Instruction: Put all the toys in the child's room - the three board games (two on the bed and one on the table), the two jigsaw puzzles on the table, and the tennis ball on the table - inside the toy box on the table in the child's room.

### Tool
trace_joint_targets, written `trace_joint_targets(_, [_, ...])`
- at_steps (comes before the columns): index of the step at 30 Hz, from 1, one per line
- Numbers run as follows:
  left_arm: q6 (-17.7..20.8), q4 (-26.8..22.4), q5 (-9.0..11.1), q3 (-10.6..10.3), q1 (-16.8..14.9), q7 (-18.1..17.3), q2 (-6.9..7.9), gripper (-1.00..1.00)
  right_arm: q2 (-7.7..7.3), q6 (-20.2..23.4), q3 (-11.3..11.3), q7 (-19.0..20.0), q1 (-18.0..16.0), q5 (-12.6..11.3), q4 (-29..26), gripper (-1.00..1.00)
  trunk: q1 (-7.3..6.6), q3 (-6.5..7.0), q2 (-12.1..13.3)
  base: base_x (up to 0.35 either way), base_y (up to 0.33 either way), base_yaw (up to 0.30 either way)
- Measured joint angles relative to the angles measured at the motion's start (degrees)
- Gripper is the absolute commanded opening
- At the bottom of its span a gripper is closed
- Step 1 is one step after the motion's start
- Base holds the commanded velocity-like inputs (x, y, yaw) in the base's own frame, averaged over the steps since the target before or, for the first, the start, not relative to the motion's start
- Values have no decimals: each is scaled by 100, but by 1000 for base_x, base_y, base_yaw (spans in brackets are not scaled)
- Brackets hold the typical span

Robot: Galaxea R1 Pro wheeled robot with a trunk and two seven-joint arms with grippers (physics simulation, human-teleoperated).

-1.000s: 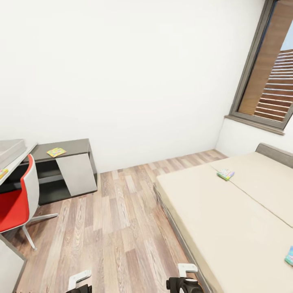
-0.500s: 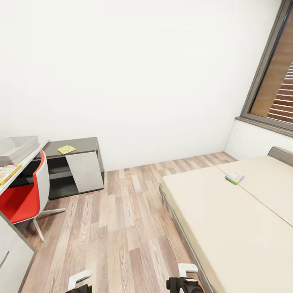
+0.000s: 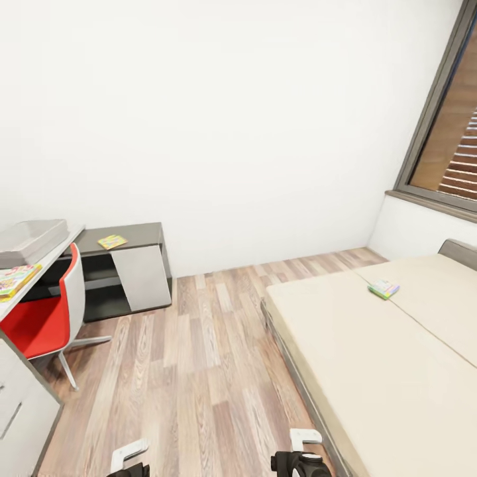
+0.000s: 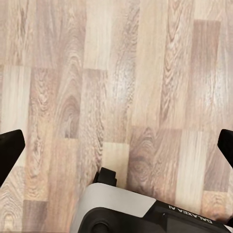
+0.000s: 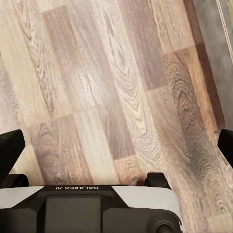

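At the left edge of the head view we see the toy box (image 3: pixel 30 240) on the pale desk (image 3: pixel 56 255), with a colourful board game (image 3: pixel 16 278) just in front of it. A jigsaw puzzle (image 3: pixel 112 242) lies on the lower dark desk (image 3: pixel 136 233). At right, a green-edged board game (image 3: pixel 383 289) rests on the bed (image 3: pixel 371 358). In the wrist views our left end effector (image 4: pixel 116 150) and right end effector (image 5: pixel 116 148) hang released over the wood floor (image 3: pixel 192 371), fingers wide apart, grasping nothing.

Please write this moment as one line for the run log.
phase: in transit | end effectors: left open, right open, both empty over wood floor | board game on bed | toy box on table
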Motion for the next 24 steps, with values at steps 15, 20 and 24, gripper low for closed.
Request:
trace_joint_targets(15, [0,0,-3,-3,0,-1,-4,100,0,0,0,-2,0,0,1,100,0,0,-1,-3,-3,268])
trace_joint_targets(20, [0,0,-3,0,0,0,-8,100,0,0,0,0,0,1,1,100,0,0,-1,0,-45,279])
trace_joint_targets(24, [0,0,-2,-1,0,1,-8,100,0,0,0,0,0,0,1,100,0,0,-1,0,-16,274])
